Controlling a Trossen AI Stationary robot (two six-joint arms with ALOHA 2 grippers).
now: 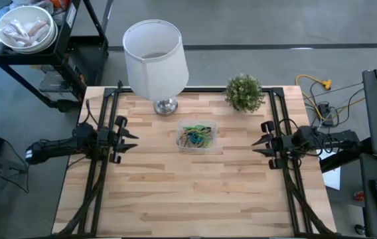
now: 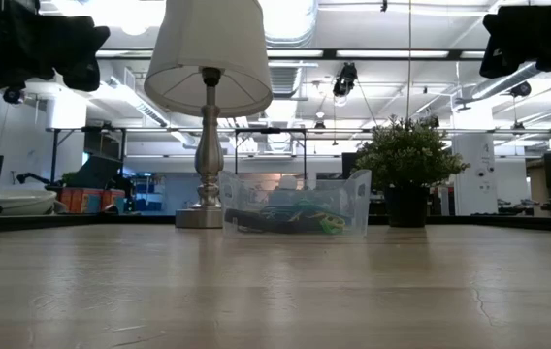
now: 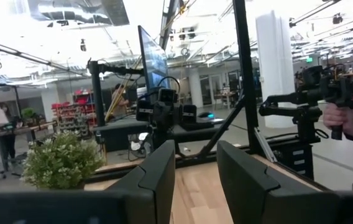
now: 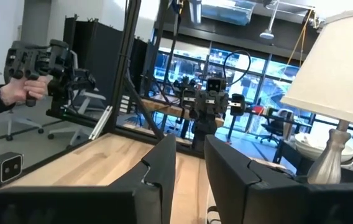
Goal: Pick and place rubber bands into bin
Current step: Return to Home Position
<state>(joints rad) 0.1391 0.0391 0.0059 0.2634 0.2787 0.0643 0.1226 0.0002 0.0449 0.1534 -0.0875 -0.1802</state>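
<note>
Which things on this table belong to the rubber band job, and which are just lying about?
Job: rubber bands, inside the clear bin; left gripper and right gripper, both waiting at the sides of the table.
Lying about: lamp, potted plant.

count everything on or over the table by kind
lamp: 1
potted plant: 1
clear bin: 1, holding a tangle of rubber bands, too knotted to count
grippers: 2, left gripper and right gripper, both open, raised at the sides
total: 5, bands left out
</note>
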